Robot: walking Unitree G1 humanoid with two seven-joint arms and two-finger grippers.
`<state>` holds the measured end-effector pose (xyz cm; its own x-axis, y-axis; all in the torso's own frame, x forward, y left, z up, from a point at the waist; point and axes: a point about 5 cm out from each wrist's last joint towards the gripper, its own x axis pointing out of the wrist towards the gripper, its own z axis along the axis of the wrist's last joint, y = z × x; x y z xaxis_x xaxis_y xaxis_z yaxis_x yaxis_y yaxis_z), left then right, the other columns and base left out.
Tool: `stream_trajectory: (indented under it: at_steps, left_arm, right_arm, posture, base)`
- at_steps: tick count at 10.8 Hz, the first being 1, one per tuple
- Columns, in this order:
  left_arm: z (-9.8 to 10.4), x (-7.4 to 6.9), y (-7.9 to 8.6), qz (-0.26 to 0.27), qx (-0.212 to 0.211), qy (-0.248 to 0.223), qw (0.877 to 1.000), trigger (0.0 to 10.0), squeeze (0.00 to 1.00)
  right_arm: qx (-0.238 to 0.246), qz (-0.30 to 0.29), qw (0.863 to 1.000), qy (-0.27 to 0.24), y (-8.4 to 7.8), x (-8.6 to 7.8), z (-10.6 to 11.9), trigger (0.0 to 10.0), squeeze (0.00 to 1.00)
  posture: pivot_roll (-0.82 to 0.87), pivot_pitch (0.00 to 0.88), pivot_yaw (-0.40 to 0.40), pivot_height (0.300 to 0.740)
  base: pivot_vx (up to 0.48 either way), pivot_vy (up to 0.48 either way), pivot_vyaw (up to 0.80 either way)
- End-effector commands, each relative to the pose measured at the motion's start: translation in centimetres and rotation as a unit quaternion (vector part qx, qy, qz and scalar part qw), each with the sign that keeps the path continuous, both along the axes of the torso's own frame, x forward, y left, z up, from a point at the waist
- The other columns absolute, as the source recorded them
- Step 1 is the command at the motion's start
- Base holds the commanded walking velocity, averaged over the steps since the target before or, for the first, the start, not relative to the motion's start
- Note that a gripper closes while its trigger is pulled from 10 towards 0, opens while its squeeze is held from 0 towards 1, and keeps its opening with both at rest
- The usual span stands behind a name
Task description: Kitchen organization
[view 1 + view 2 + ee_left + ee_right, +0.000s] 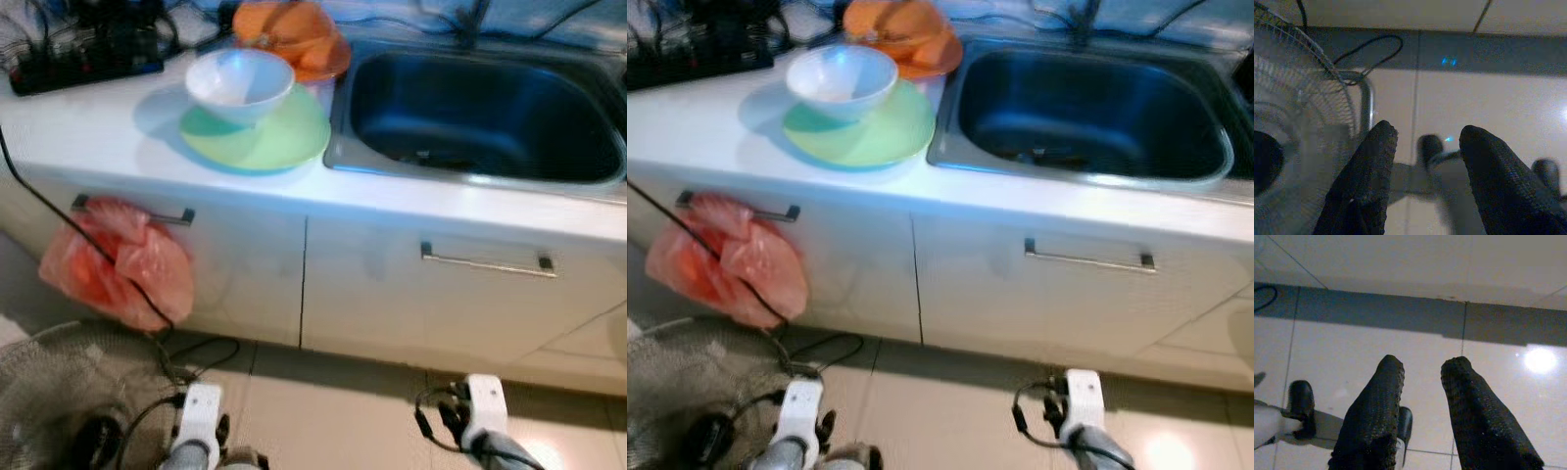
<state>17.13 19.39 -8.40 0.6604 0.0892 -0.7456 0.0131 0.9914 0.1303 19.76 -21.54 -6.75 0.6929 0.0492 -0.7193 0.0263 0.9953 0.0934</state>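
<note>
eye: white bowl (240, 86) on green plate (260, 132) beside sink (480, 117) | wrists: left claw (1425, 147), right claw (1422, 377) spread over floor

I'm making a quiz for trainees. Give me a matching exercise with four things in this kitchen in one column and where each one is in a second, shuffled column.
Things:
1. white bowl
2. green plate
3. red plastic bag
4. orange dish

Places:
A. hanging from a cabinet handle
B. on the counter beside the sink, under the bowl
C. at the back of the counter, behind the bowl
D. on top of the plate

Pairs: 1-D, 2-B, 3-A, 4-C
</note>
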Motion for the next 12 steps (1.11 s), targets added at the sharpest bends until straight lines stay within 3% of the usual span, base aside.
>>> stream_trajectory:
  at_steps: [1, 12]
  left_arm:
    - [-0.08, -0.06, -0.17, 0.002, 0.0, 0.004, 1.0, 10.0, 0.0]
    - [0.18, 0.32, -0.06, -0.001, 0.003, -0.01, 1.0, 10.0, 0.0]
  right_arm:
    - [-0.003, -0.015, 1.0, 0.021, -0.82, -1.39, -0.58, 10.0, 0.0]
    - [-0.007, -0.014, 1.0, 0.021, -0.89, -1.46, -0.59, 10.0, 0.0]
  posture:
    - [0.09, 0.193, -0.036, 0.74]
    - [0.1, 0.181, -0.033, 0.74]
  base:
    - [0.259, 0.0, 0.0]
    - [0.0, 0.0, 0.0]
